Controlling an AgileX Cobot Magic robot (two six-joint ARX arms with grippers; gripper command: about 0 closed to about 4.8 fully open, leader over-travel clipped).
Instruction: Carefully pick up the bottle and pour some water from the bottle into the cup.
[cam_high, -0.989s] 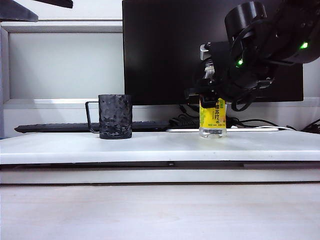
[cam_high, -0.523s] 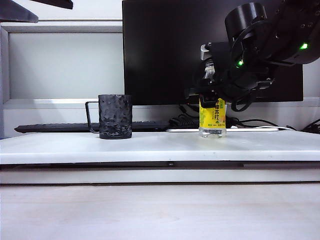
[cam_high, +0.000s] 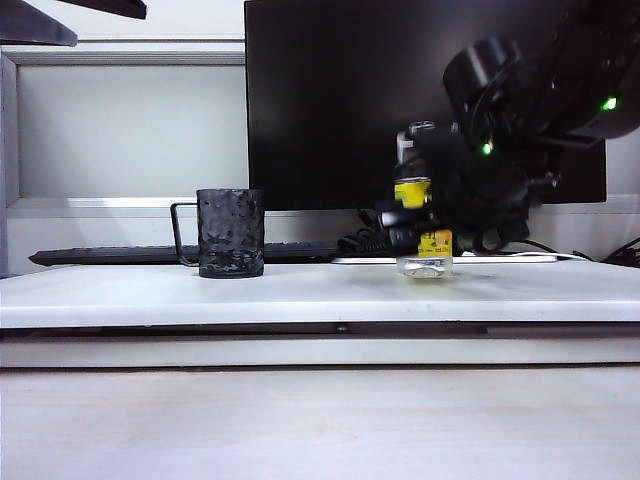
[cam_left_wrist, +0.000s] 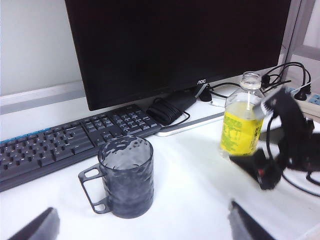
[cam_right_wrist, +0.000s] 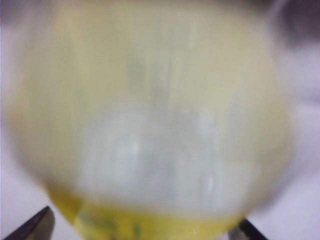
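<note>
- The bottle (cam_left_wrist: 241, 121) stands upright on the white table (cam_high: 300, 285), on the right side, in front of the monitor (cam_high: 330, 100). The cup (cam_high: 230, 233) stands well apart from it on the left, near the keyboard (cam_left_wrist: 65, 140).
- The right gripper (cam_left_wrist: 270, 150) is at the bottle. In the left wrist view one dark finger lies in front of the yellow label and the other beside it. The right wrist view is filled by the blurred bottle (cam_right_wrist: 150, 120), with only the finger tips at the corners.
- The right gripper is not closing on the bottle but standing wide around it.
- The left gripper (cam_left_wrist: 140, 225) is spread wide and empty. It hangs back from the cup, and only its two finger tips show in its own view.
- To do this step well, I think the fingers should meet the label at mid-height and press gently, because the neck has no cap and a hard squeeze could push water out. The bottle should stay upright until it is over the cup.
- Compared with one second ago, the right gripper sits lower on the bottle and now covers most of the label in the exterior view, where before the label was mostly free. The cup and the bottle have not moved.
</note>
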